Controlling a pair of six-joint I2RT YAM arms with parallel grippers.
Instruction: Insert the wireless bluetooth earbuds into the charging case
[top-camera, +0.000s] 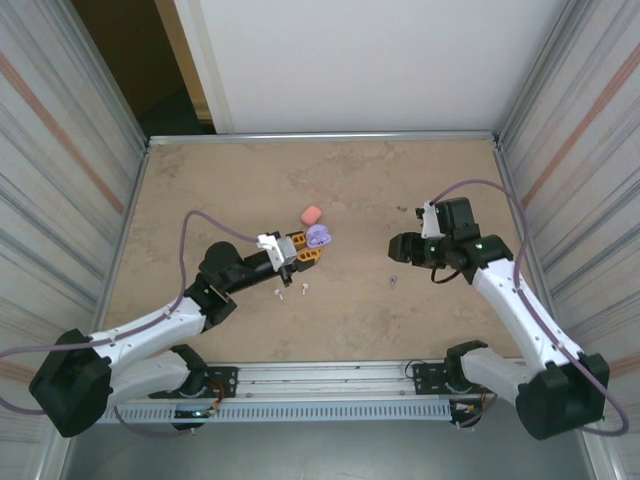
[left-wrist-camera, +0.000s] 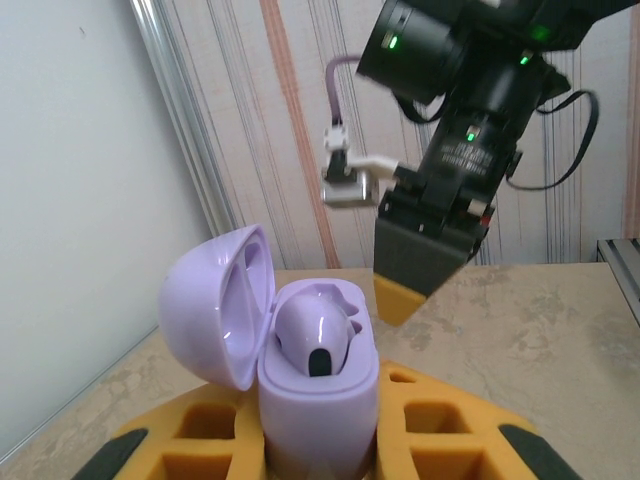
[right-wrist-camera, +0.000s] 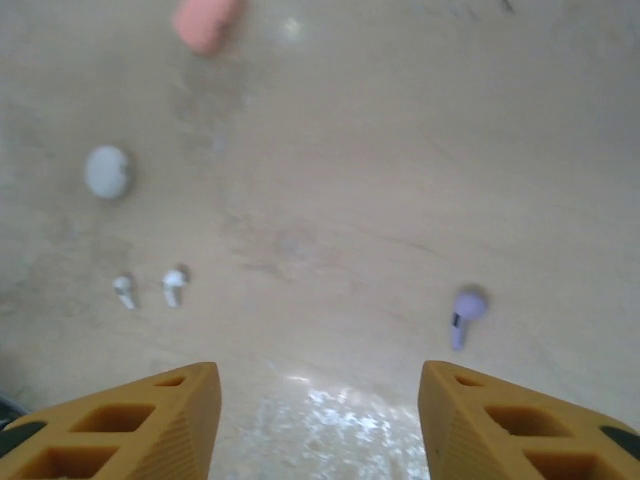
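Purple stemmed earbud (right-wrist-camera: 465, 312) lies on the beige tabletop (right-wrist-camera: 330, 150) at 6 o'clock from the nearer right gripper (right-wrist-camera: 318, 380), jaws half-open, empty; stem toward 6; left gripper (top-camera: 303, 250) clamps the lilac charging case (left-wrist-camera: 320, 390).

Open lilac charging case (left-wrist-camera: 318, 400) stands upright, centre frame, one purple earbud (left-wrist-camera: 315, 335) seated inside; a second purple earbud (right-wrist-camera: 465, 312) lies loose lower right, two white earbuds (right-wrist-camera: 173, 287) lower left.

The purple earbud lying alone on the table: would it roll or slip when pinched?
The purple earbud looks tiny, so probably very light and easily flicked away. Its rounded head may let it pivot; the stem likely stops real rolling. Smooth shell, perhaps slippery.
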